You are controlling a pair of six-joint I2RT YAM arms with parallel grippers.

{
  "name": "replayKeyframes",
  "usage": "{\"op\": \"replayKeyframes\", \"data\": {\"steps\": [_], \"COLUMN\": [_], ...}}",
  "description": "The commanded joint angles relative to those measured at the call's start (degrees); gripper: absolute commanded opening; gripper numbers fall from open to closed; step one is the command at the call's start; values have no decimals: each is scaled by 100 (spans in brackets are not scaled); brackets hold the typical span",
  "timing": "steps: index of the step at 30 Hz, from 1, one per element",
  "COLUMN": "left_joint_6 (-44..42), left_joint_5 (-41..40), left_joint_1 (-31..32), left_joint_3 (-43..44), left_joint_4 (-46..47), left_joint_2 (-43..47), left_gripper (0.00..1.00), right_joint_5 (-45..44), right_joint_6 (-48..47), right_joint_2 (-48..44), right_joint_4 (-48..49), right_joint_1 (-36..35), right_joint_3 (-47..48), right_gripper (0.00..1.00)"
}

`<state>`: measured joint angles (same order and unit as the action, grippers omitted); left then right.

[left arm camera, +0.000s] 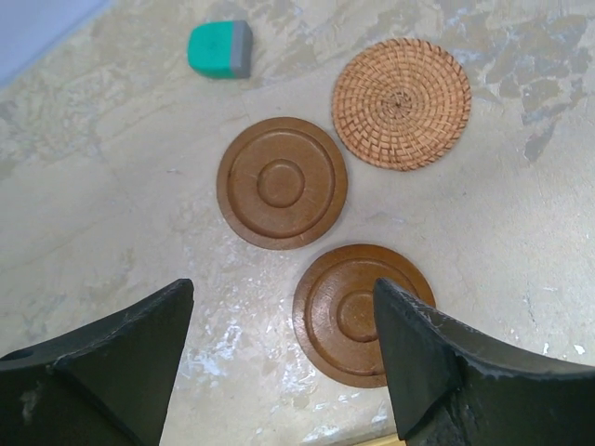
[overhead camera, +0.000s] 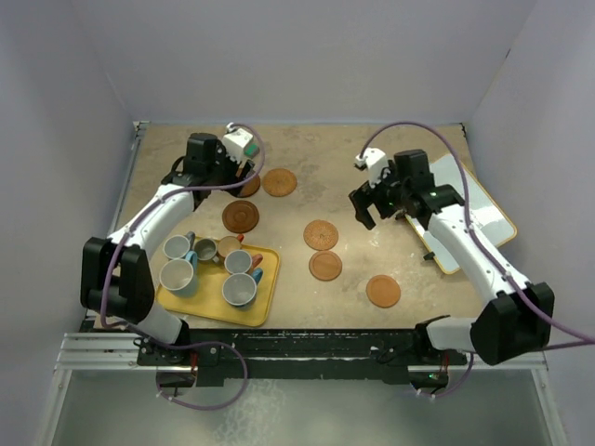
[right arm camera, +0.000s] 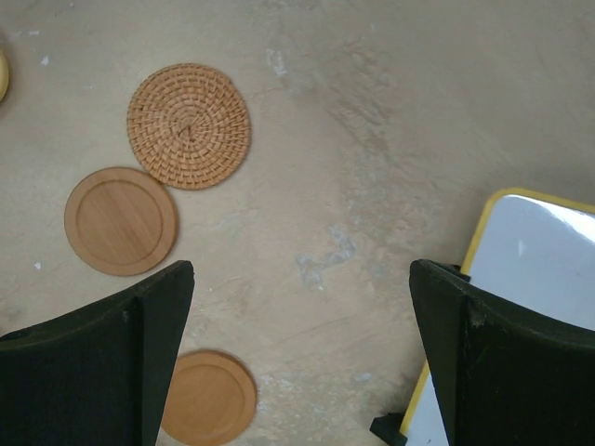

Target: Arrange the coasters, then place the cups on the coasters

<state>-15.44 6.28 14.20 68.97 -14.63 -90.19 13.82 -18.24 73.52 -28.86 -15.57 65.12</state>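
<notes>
Left gripper [left arm camera: 284, 372] is spread wide with nothing between the fingers. It hangs over the table [overhead camera: 400, 149] at upper left of the top view. In the left wrist view a dark ringed coaster [left arm camera: 282, 182] lies at centre. A second dark coaster [left arm camera: 339, 316] is lower right, partly hidden behind the right-hand finger. A woven coaster [left arm camera: 402, 102] is upper right. The three lie near each other, none overlapping. A teal block [left arm camera: 218, 48] sits at top left of that view, apart from them.

Right gripper [right arm camera: 297, 362] is also wide and empty, right of centre in the top view. Its wrist view shows a second woven coaster [right arm camera: 189, 125] upper left. A smooth coaster [right arm camera: 121, 220] sits just beside it at left, edges about meeting. Another smooth coaster [right arm camera: 209, 397] is at the bottom, partly behind the left-hand finger. A whiteboard [right arm camera: 539, 279] with a yellow rim is at the right edge.

The cups [overhead camera: 239, 290] are clustered on the yellow tray [overhead camera: 200, 304] at lower left of the top view, none on a coaster.
</notes>
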Motion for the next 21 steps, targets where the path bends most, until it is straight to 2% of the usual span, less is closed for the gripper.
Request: {"op": "replayKeyframes", "data": {"steps": [1, 10, 21], "left_joint_6": [95, 314, 684], "left_joint_5": [-272, -330, -280], "left_joint_1": [-137, -595, -896], "left_joint_3": [-332, -462, -620], "left_joint_4": [777, 845, 755], "left_joint_2": [610, 1086, 1453], "left_gripper": [76, 79, 82], "right_joint_5": [-275, -967, -1452], "right_joint_6": [-243, -411, -604], "right_joint_2": [361, 1557, 2667], "right_joint_4": [233, 571, 776], "right_joint_1": [-469, -1528, -1968], "right_joint_3": [233, 463, 868], "right_gripper": [100, 99, 98]}}
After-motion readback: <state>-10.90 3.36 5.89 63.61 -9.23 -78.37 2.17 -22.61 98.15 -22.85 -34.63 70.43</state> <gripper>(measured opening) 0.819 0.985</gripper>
